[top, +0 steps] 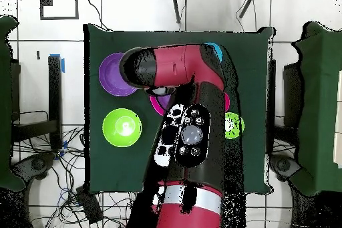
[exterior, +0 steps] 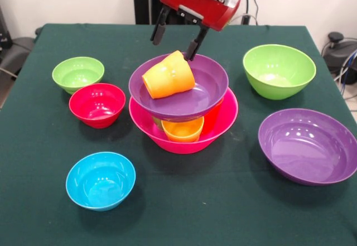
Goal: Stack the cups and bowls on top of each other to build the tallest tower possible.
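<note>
Front view is showing the tool (exterior: 174, 41) hanging just above the tower (exterior: 183, 112) at tabletop (exterior: 223, 212) centre, prongs apart and empty, having seemingly let go a yellow-orange cup (exterior: 168, 75), now lying tipped at 10 o'clock in the purple bowl (exterior: 209, 87) capping the pink bowl (exterior: 226, 120).

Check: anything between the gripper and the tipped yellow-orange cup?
Nothing visible. The open gripper hangs just above the yellow-orange cup, which lies tilted in the purple bowl atop the tower.
</note>
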